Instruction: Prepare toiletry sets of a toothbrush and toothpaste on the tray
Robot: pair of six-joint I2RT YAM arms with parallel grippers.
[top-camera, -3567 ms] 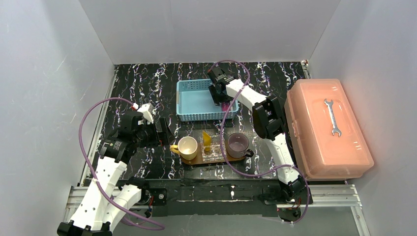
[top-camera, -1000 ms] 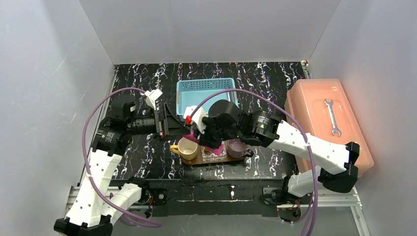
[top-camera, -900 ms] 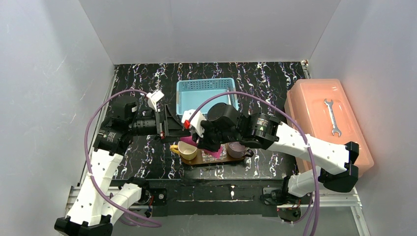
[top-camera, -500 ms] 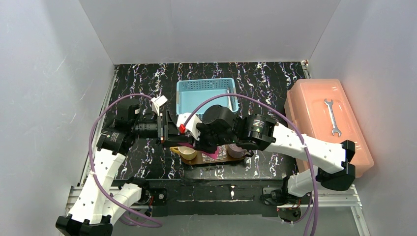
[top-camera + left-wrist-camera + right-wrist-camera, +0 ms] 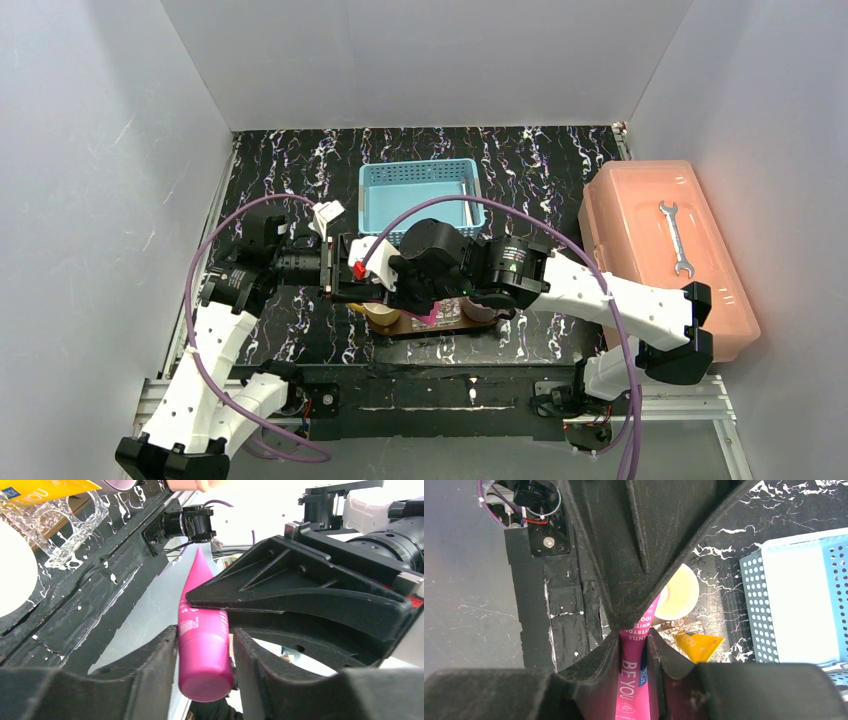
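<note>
The magenta toothpaste (image 5: 205, 650) hangs in the air above the cream cup (image 5: 676, 592), held between both grippers. My right gripper (image 5: 633, 637) is shut on its flat printed end (image 5: 634, 675). My left gripper (image 5: 205, 635) has its fingers (image 5: 165, 650) close against both sides of the cap end. The yellow toothpaste (image 5: 698, 645) stands in a clear holder (image 5: 65, 520) on the dark-brown tray (image 5: 405, 324). A pale thin toothbrush (image 5: 466, 207) lies along the right side of the blue basket (image 5: 415, 168).
A purple cup (image 5: 480, 310) stands at the tray's right end, partly under my right arm. The salmon-pink box (image 5: 660, 290) with a wrench (image 5: 675, 235) on its lid fills the right side. Both arms cross high over the tray.
My right arm has carried the magenta tube left and higher, into the left gripper. The left gripper's jaws have closed in from wide open onto the tube's cap end.
</note>
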